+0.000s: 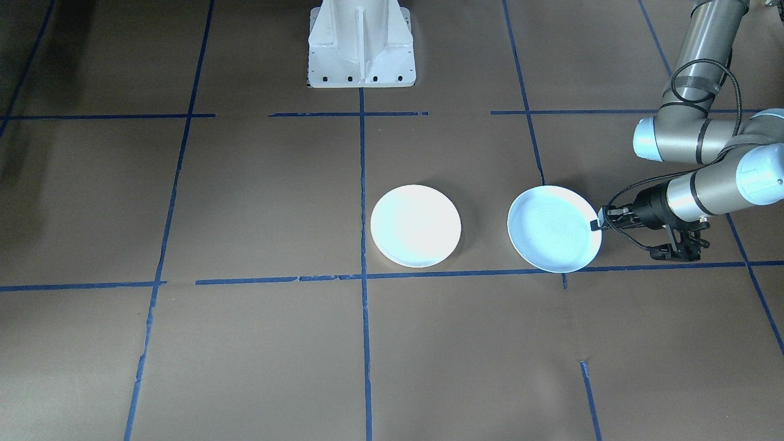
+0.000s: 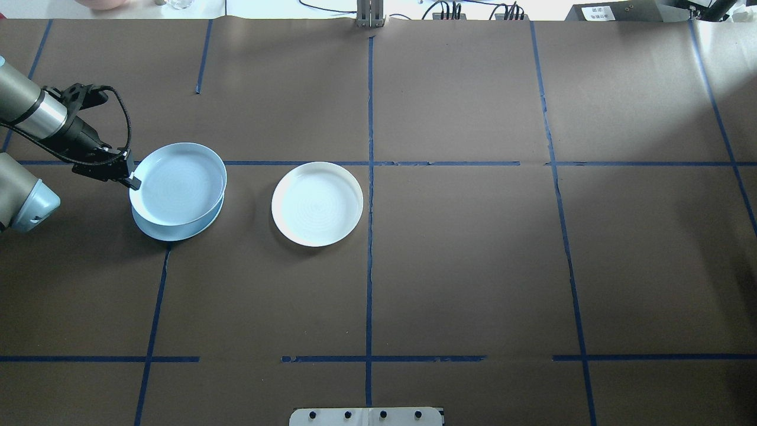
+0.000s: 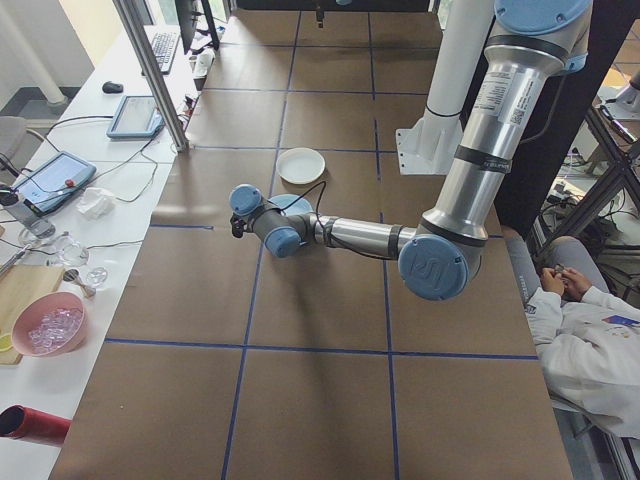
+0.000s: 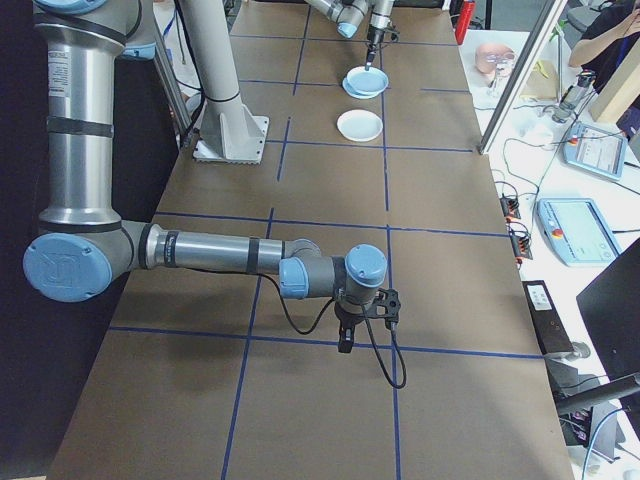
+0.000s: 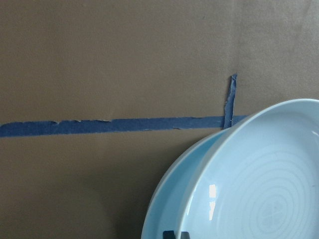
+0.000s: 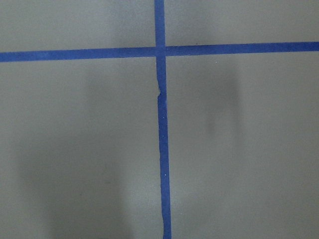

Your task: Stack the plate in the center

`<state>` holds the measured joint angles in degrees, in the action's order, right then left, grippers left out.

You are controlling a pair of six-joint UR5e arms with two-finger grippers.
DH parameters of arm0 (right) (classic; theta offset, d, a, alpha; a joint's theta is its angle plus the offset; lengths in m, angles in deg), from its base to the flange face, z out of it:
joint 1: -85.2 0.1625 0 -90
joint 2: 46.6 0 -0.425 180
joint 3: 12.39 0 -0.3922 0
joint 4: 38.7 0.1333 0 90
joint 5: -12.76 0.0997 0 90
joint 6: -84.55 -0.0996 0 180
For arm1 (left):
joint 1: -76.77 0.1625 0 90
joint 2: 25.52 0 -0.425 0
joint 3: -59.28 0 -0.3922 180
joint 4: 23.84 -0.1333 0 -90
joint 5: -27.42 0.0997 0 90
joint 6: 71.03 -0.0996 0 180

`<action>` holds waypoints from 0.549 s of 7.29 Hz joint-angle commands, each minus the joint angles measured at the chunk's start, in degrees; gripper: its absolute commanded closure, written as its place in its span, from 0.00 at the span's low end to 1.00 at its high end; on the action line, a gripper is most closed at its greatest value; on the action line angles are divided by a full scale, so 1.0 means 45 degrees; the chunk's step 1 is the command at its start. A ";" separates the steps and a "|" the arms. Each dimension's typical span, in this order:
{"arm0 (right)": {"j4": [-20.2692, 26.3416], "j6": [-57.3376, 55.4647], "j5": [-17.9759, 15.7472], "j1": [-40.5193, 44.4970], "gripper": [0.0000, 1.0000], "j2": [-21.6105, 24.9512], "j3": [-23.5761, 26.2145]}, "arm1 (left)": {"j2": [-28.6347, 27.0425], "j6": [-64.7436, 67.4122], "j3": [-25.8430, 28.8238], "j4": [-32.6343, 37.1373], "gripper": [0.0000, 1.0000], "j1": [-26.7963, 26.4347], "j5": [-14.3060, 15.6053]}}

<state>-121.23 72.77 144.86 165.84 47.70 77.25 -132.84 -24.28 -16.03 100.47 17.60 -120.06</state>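
Three plates on the table, one of them lifted at the rim.

Far left in the overhead view, the left gripper (image 2: 131, 179) is clamped on the edge of the upper blue plate (image 2: 180, 184), tilted above a second blue plate (image 2: 171, 232) lying under it. Further right, near centre, the white plate (image 2: 317, 203) sits flat, ringed inside. The right gripper (image 4: 345, 343) shows only in the side view; its jaws can't be judged.

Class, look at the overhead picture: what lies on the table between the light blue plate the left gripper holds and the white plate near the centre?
Nothing but brown table covering with a strip of blue tape lies between the light blue plate and the white plate; the overhead and front-facing views both show it.
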 commanded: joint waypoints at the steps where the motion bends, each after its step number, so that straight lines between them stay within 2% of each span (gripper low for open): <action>1: 0.0000 0.0000 0.0000 0.0008 0.00 0.0000 0.0000 | 0.0176 -0.0019 -0.0024 -0.0006 1.00 0.0043 -0.0020; 4: 0.0000 0.0000 0.0000 0.0008 0.00 0.0000 0.0000 | 0.0274 0.0059 -0.0277 -0.0026 1.00 0.0043 -0.0039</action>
<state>-121.23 72.77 144.86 165.88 47.71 77.25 -131.70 -24.20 -16.69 100.42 17.79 -120.16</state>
